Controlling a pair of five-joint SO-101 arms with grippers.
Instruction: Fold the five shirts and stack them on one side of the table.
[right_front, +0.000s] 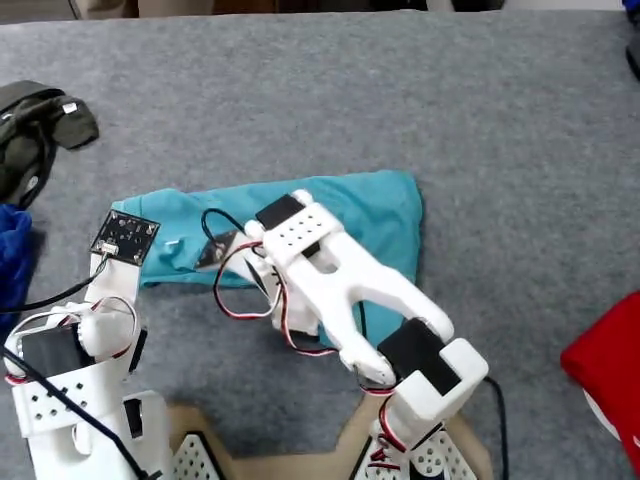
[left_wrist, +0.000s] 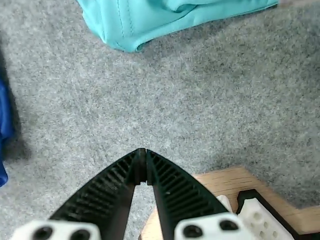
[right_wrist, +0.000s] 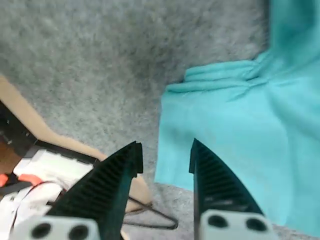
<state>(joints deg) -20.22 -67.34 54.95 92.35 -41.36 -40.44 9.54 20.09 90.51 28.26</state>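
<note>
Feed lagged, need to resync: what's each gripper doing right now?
Left gripper: shut, empty.
Right gripper: open, holding nothing, at the edge of the teal shirt.

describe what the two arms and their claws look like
Both are white plastic shells dotted with small holes, with black motor blocks at the joints: the left arm and the right arm. Red, black and white cables loop along the right one. The left claw and right claw have black, ribbed, pointed fingers on white screw-holed mounts.
</note>
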